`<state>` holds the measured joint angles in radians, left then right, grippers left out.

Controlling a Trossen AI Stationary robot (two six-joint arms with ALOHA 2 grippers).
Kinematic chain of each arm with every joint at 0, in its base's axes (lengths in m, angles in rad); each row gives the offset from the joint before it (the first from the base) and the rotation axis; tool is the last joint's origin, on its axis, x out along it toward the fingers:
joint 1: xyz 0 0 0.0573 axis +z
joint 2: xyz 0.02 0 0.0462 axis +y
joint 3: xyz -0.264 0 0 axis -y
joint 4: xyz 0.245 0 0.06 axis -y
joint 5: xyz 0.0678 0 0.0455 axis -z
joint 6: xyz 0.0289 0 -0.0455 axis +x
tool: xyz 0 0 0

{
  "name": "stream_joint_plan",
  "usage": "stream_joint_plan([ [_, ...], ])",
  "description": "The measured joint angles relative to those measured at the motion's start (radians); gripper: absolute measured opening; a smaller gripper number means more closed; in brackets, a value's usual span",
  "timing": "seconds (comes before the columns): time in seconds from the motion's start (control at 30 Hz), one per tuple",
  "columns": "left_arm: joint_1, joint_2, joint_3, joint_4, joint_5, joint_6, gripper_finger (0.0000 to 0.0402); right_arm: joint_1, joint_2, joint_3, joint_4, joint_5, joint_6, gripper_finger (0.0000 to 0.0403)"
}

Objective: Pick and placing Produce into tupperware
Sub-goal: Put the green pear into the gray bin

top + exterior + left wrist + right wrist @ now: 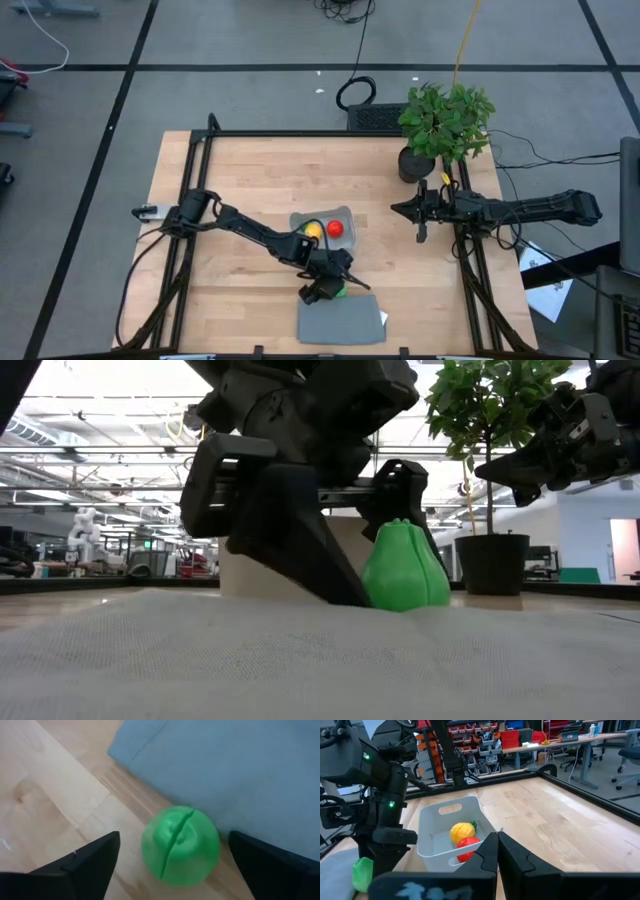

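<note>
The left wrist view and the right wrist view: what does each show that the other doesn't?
Only the left wrist view shows the open left pincer straddling the small green toy fruit on the wooden table, beside the flat grey cloth. Only the right wrist view shows the light grey plastic box holding the yellow toy fruit and round red toy fruit, the shut right pincer and the room behind. Both show the green fruit and the table.
</note>
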<state>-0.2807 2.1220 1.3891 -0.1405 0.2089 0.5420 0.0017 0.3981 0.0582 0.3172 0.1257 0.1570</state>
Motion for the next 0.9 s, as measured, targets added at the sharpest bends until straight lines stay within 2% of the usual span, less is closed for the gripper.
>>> stream_joint_plan([
  [0.1,-0.003,0.0,0.0,0.01,0.0,-0.001,0.0334,0.0,0.0,0.0,0.0,0.0,0.0,0.0],
  [0.33,-0.009,-0.004,0.0,0.009,-0.003,0.01,0.0193,0.0,0.0,0.0,0.0,0.0,-0.001,0.0],
  [0.4,-0.018,-0.007,0.0,0.009,-0.019,0.029,0.0164,0.0,0.0,0.0,0.0,0.0,-0.001,0.0],
  [0.53,-0.033,-0.008,0.042,-0.043,-0.071,0.036,0.0163,0.0,0.0,0.0,0.004,0.0,-0.001,0.0],
  [0.67,-0.036,-0.008,0.119,-0.138,-0.079,0.039,0.0163,0.0,0.0,0.0,0.004,0.0,-0.001,0.0],
  [0.9,-0.028,-0.05,0.246,-0.294,-0.138,0.04,0.0194,0.0,0.0,0.0,0.005,0.0,-0.001,0.0],
])
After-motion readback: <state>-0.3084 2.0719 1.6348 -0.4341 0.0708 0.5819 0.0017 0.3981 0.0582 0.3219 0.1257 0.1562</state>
